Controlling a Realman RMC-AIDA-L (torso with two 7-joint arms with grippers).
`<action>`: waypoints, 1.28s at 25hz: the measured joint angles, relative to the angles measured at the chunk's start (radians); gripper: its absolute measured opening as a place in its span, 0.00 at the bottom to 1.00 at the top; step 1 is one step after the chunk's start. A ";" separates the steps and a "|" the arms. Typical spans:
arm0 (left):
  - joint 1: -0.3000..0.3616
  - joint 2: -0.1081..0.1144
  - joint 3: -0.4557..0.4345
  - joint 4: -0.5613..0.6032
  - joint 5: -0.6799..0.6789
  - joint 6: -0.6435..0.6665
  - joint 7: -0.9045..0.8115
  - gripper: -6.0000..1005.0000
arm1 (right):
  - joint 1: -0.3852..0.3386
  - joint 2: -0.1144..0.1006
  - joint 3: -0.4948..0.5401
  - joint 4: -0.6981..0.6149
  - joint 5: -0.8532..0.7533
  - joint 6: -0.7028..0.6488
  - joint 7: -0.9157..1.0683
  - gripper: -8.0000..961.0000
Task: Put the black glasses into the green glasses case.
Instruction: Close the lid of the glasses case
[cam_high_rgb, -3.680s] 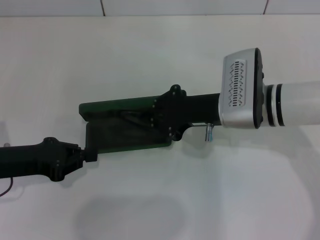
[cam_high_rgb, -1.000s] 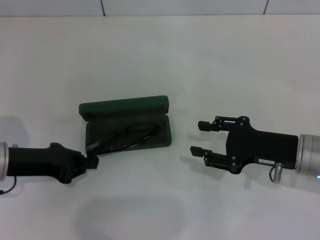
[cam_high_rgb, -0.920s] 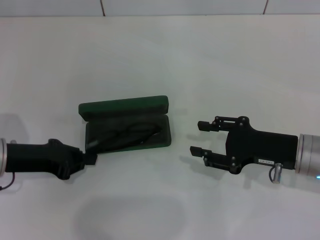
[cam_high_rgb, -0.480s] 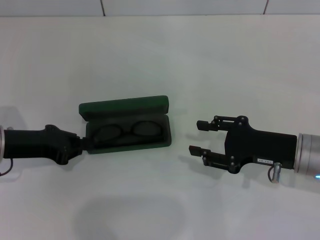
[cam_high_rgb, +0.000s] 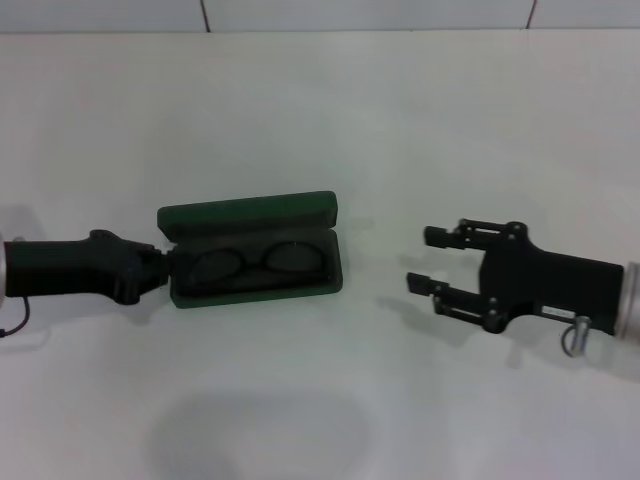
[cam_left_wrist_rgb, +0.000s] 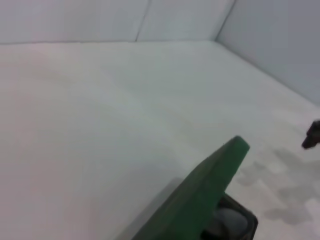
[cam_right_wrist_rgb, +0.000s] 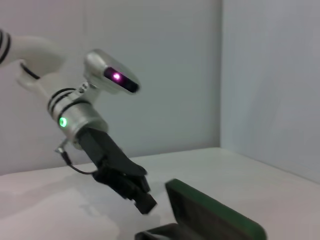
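Observation:
The green glasses case (cam_high_rgb: 250, 213) lies open on the white table, lid standing up at the far side. The black glasses (cam_high_rgb: 265, 261) lie flat inside it, lenses side by side. My left gripper (cam_high_rgb: 160, 268) is shut and empty, its tip right beside the case's left end. My right gripper (cam_high_rgb: 424, 259) is open and empty, well to the right of the case, fingers pointing at it. The left wrist view shows the lid's edge (cam_left_wrist_rgb: 200, 195) and a bit of lens (cam_left_wrist_rgb: 226, 220). The right wrist view shows the case (cam_right_wrist_rgb: 210, 210) and the left gripper (cam_right_wrist_rgb: 142, 200).
The white table (cam_high_rgb: 320, 110) runs back to a tiled wall. A white wall (cam_left_wrist_rgb: 280, 40) stands close at the table's side. Nothing else lies on the surface in view.
The glasses, tilted in the case a second ago, now lie flat in it. My right gripper has drawn back to the right. My left gripper has shifted up along the case's left end.

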 joint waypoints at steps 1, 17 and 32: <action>0.000 0.000 -0.007 0.006 -0.001 0.005 -0.024 0.10 | 0.002 -0.006 0.013 0.020 -0.001 -0.014 0.001 0.57; 0.000 -0.027 -0.010 0.049 0.078 -0.065 -0.070 0.10 | -0.018 -0.041 0.139 0.157 -0.069 -0.125 -0.010 0.92; -0.058 -0.041 -0.010 0.040 0.106 -0.175 -0.066 0.11 | -0.009 -0.034 0.138 0.156 -0.110 -0.133 -0.010 0.92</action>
